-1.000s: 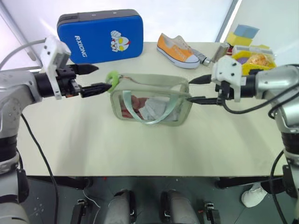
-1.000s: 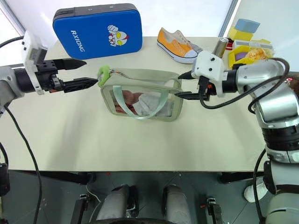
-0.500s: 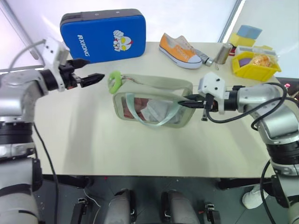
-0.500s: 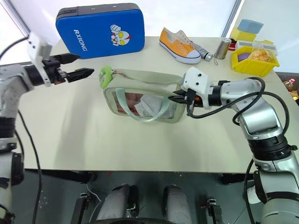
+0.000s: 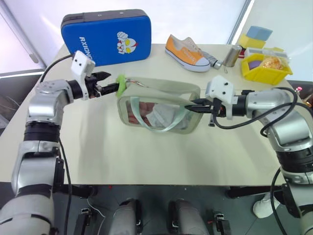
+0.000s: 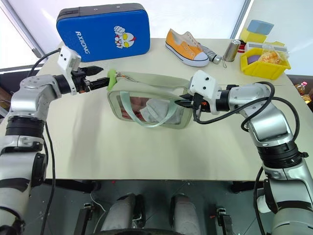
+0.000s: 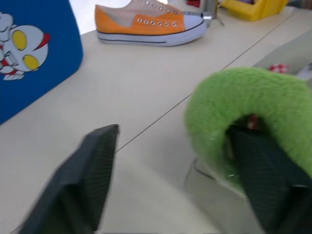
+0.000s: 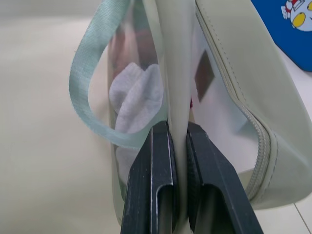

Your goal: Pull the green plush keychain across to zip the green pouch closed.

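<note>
Progress: early; zip not yet run, top of pouch (image 5: pixel 159 105) gaping along its whole length, slider at the end toward the table's left edge.
Done: right end of pouch pinned; left gripper (image 5: pixel 108 82) brought up to keychain (image 5: pixel 120 84).
Left: closing on the keychain, then drawing it across the top toward the right end; judged the whole pull remains.
Left gripper: fingers spread; one finger (image 7: pixel 265 180) passing through the plush ring, the other (image 7: pixel 80 183) clear on the outer side; not yet clamped, as far as can be told.
Right gripper: (image 6: pixel 185 103) pressed together on the fabric edge of the pouch's right end, seen pinched between both fingers (image 8: pixel 152 185) in the right wrist view.
Keychain: at the pouch's left top corner, hanging off the zip end, toward the table's left edge.
Pouch: mid-table, lying with clear window up, mint strap (image 5: pixel 168 120) looped over the front.
Pouch contents: white crumpled item (image 8: pixel 136 92) and something reddish behind the window; kind not clear.
Yellow bin: (image 5: pixel 266 73) at the table's far right corner, holding orange-yellow and purple items, not identifiable.
Others: blue case (image 5: pixel 105 36) at the far left edge; orange shoe (image 5: pixel 188 51) at the far edge, well apart from the pouch.
</note>
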`<state>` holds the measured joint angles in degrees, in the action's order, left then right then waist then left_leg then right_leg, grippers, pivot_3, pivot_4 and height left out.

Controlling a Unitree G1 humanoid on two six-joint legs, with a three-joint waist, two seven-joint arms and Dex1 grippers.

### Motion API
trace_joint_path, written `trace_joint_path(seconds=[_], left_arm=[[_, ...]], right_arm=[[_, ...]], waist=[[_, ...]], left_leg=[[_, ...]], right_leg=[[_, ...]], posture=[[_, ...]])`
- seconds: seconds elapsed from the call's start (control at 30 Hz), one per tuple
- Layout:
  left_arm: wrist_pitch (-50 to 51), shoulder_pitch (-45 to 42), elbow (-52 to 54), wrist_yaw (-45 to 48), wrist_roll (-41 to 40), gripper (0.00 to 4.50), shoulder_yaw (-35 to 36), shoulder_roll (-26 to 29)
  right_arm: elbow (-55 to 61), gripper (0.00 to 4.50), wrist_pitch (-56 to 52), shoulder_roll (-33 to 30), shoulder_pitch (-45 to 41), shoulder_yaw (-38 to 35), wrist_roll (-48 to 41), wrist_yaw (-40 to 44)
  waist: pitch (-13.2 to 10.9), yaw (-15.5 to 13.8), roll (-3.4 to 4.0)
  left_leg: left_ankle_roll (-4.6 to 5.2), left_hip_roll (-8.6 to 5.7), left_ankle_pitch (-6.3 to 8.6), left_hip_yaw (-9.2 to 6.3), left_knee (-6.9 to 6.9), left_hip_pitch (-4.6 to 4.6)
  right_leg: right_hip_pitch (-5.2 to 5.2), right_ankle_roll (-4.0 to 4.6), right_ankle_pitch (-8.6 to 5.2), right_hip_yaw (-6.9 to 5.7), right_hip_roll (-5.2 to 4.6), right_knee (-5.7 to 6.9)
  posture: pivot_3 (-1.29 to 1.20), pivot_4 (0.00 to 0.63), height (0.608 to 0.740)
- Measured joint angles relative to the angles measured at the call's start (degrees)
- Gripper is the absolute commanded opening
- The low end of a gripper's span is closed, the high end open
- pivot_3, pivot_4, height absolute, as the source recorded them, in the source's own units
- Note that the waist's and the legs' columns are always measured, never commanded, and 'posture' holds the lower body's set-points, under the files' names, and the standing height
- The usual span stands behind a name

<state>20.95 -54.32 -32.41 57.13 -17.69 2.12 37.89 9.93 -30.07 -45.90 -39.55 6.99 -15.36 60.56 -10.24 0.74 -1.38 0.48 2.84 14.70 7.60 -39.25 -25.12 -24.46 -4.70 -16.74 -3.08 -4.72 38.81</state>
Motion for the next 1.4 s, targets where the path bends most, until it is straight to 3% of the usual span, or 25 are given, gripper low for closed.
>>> trace_joint_path(seconds=[0.13, 0.47, 0.6, 0.73, 0.83, 1.03, 1.27, 1.4], left_arm=[[2.3, 0.0, 2.1, 2.0, -1.9, 0.03, 1.1, -0.1], [9.0, -1.4, 10.7, 4.7, -6.2, 0.03, 1.8, 0.2], [7.0, -2.2, 17.0, 5.0, -4.0, 0.03, -2.6, -2.6], [3.7, -2.5, 16.7, 4.3, -0.2, 0.03, -6.8, -5.2], [1.8, -4.4, 14.2, 3.4, 1.3, 1.01, -7.3, -5.8], [1.4, -6.8, 13.6, 3.7, 1.7, 4.03, -5.8, -2.2], [7.1, -1.2, 22.7, 7.4, 0.7, 4.03, -2.3, 11.1], [12.0, 7.5, 30.9, 7.5, -1.9, 4.03, -0.1, 13.5]], right_arm=[[0.0, 0.0, 0.0, 0.2, -0.1, 0.0, 0.4, -0.1], [-1.4, 0.0, 0.5, 0.9, -1.4, 0.2, 1.4, -0.3], [-2.4, 0.0, 0.6, 2.1, -1.9, 0.3, 1.8, -0.4], [-2.6, 0.0, 0.6, 2.6, -2.1, 0.9, 1.9, -0.5], [-2.6, 0.0, 0.6, 2.6, -2.1, 0.9, 2.1, -0.7], [-2.6, 0.0, 0.7, 2.9, -2.1, 1.0, 2.3, -1.1], [-4.1, 0.0, 2.3, 3.5, -2.3, 1.0, 2.8, -1.1], [-5.3, 0.0, 2.9, 3.9, -2.7, 1.0, 3.0, -1.1]], waist=[[0.0, 0.0, 0.0], [0.0, 0.0, 0.0], [0.0, -0.2, -0.01], [0.0, 0.1, 0.0], [0.0, 0.1, 0.0], [0.0, 0.2, 0.0], [0.0, 0.4, 0.01], [0.0, -0.1, 0.0]], left_leg=[[0.0, 0.01, 0.0, -0.01, -0.01, 0.0], [0.0, 0.0, 0.0, -0.03, -0.01, 0.0], [-0.01, -0.02, 0.0, -0.03, -0.04, 0.02], [0.0, -0.02, 0.0, 0.0, -0.03, 0.02], [0.0, -0.01, 0.0, -0.01, -0.03, 0.02], [0.0, 0.01, 0.0, -0.02, -0.02, 0.02], [0.0, 0.05, 0.0, -0.02, 0.01, 0.03], [0.0, 0.02, 0.0, -0.06, -0.01, 0.06]], right_leg=[[0.0, 0.0, 0.0, 0.0, 0.0, 0.02], [0.0, 0.0, 0.0, 0.01, -0.01, 0.04], [0.04, 0.0, 0.0, 0.01, -0.01, 0.04], [0.0, 0.0, 0.0, 0.01, 0.02, 0.05], [-0.01, 0.0, 0.0, 0.01, 0.04, 0.06], [-0.01, 0.0, 0.0, 0.02, 0.02, 0.06], [-0.03, 0.0, 0.0, 0.03, 0.02, 0.07], [0.03, 0.01, -0.01, 0.04, -0.01, 0.11]], posture=[[0.0, 0.15, 0.74], [0.0, 0.15, 0.74], [0.0, 0.15, 0.74], [0.0, 0.15, 0.74], [0.0, 0.15, 0.74], [0.0, 0.15, 0.74], [0.0, 0.15, 0.74], [0.0, 0.15, 0.74]])
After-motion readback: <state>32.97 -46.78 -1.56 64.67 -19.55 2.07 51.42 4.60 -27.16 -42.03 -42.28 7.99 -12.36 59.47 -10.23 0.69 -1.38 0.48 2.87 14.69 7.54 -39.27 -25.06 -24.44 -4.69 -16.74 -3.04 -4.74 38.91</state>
